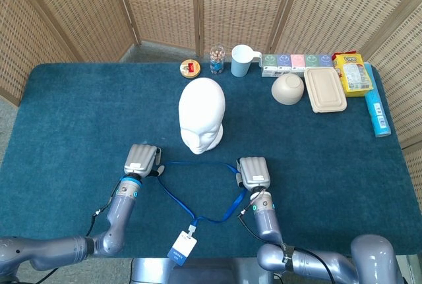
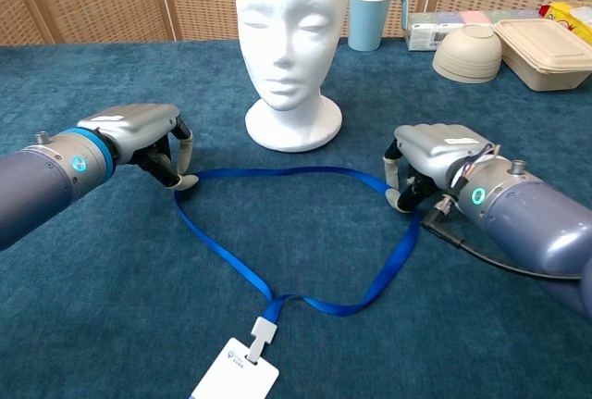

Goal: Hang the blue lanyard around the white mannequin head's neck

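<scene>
The white mannequin head (image 1: 201, 114) (image 2: 289, 38) stands upright mid-table, facing me. In front of it the blue lanyard (image 1: 198, 163) (image 2: 277, 171) lies in a wide loop on the blue cloth, its white badge (image 1: 180, 248) (image 2: 236, 380) at the near edge. My left hand (image 1: 142, 160) (image 2: 139, 135) is palm down at the loop's left corner, its fingertips pinching the strap there. At the loop's right corner, my right hand (image 1: 252, 172) (image 2: 435, 154) curls over the strap and pinches it. The strap still rests on the cloth.
Along the far edge stand a small tin (image 1: 190, 68), a jar (image 1: 217, 60), a pale blue cup (image 1: 241, 60), a row of small boxes (image 1: 297, 62), a bowl (image 1: 288, 89), a lidded container (image 1: 325, 89), a yellow bag (image 1: 353, 73) and a blue tube (image 1: 378, 114). Wicker screens stand behind.
</scene>
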